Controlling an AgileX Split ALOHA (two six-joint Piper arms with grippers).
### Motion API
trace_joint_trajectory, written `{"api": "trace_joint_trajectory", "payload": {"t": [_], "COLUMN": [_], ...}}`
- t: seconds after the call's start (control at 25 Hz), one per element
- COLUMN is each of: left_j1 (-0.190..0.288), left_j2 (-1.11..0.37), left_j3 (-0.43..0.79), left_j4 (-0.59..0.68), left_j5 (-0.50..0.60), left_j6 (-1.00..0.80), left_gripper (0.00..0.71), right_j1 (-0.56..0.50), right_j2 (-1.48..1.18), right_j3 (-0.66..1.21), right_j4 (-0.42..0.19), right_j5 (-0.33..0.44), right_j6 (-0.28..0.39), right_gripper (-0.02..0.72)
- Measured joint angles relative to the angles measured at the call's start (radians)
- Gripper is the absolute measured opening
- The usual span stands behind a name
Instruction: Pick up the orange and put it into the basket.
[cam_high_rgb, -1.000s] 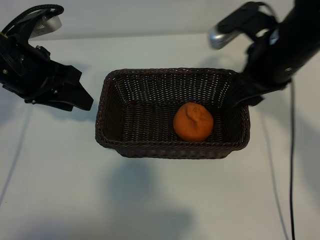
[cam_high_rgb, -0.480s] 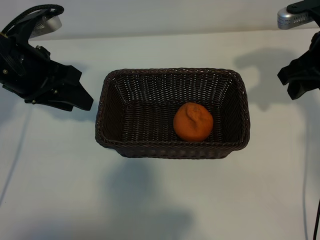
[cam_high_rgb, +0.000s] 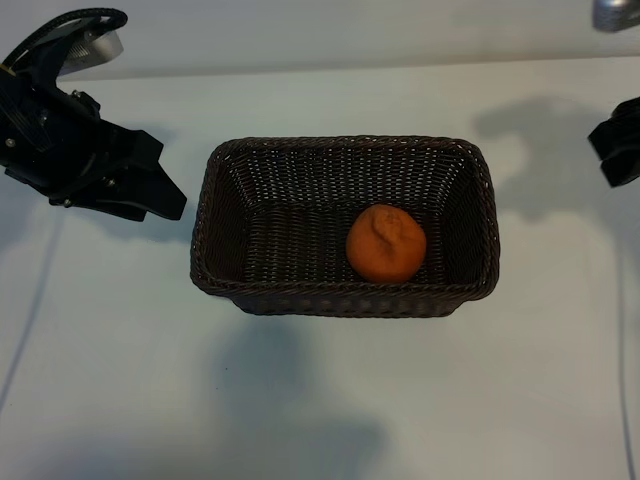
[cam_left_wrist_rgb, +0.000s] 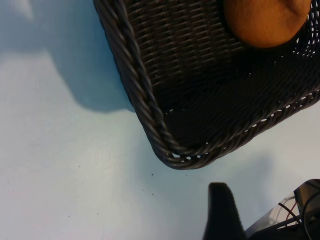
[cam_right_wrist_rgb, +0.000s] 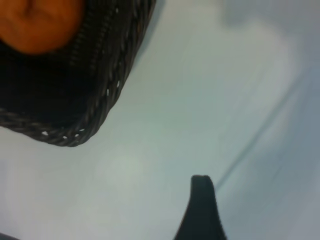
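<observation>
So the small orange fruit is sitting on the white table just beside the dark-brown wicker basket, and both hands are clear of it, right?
Not quite: the small orange fruit sits inside the dark-brown wicker basket, not beside it, as the exterior view shows. Both hands are clear, left hand and right hand.

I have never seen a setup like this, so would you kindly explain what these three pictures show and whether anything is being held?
This is a two-armed robot at a white table. One picture looks down from outside; the other two come from cameras on each arm's wrist. A dark wicker basket sits mid-table with the orange resting inside it, toward the right arm's side. The left tool is beside the basket; the right tool is at the picture's right edge. Both are open and hold nothing.
</observation>
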Motion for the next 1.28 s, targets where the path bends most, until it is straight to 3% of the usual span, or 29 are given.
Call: {"api": "trace_joint_trajectory", "payload": {"t": [0.68, 1.28], "left_j1": [0.000, 0.000], "left_j2": [0.000, 0.000], "left_j3": [0.000, 0.000], "left_j4": [0.000, 0.004], "left_j5": [-0.001, -0.004], "left_j6": [0.000, 0.016], "left_gripper": [0.489, 0.489], "right_j1": [0.000, 0.000], "right_j2": [-0.057, -0.057], "right_j3": [0.000, 0.000], "right_j4": [0.028, 0.047], "right_j5": [0.001, 0.001], "right_j6": [0.000, 0.002], "right_gripper": [0.528, 0.442]}}
